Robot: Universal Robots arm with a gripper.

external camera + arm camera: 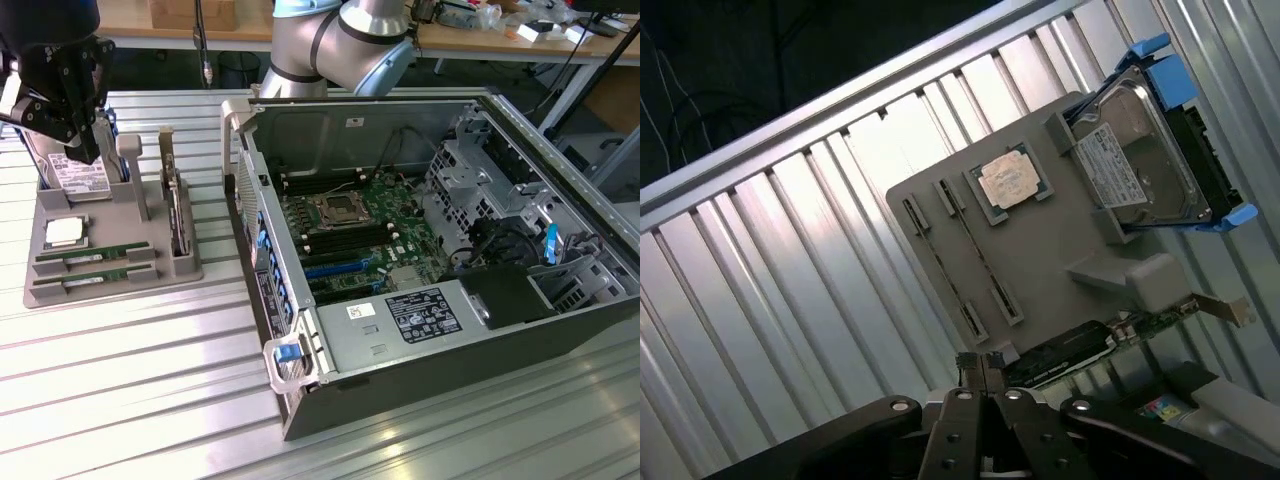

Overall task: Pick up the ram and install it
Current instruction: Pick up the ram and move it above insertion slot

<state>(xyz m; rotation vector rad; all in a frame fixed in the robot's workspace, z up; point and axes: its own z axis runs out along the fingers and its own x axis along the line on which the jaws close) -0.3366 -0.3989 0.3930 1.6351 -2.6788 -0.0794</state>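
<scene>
**End effector above the tray, ram in its slot**

Looking at the exterior view, we find the end effector (85, 150) in the upper left of the frame, hanging over the back of a gray tray (110, 294) that sits on the ribbed metal desk (130, 380). In the wrist view its two fingers (966, 368) stand narrow, pressed almost together, and we see nothing held between them.

The ram (96, 256) lies in a slot at the front of the tray, in the left middle of the exterior frame, well apart from the end effector. Its twin (93, 281) lies in the next slot, just in front of it. Behind them we see the square silver processor (63, 232), and behind that the hard drive (75, 178), leaning upright under the end effector. A circuit card (178, 215) stands on edge at the tray's right side.

The open computer case (400, 395) fills the centre and right of the frame, its motherboard (350, 225) exposed. The robot arm (340, 40) shows at the top centre.
</scene>
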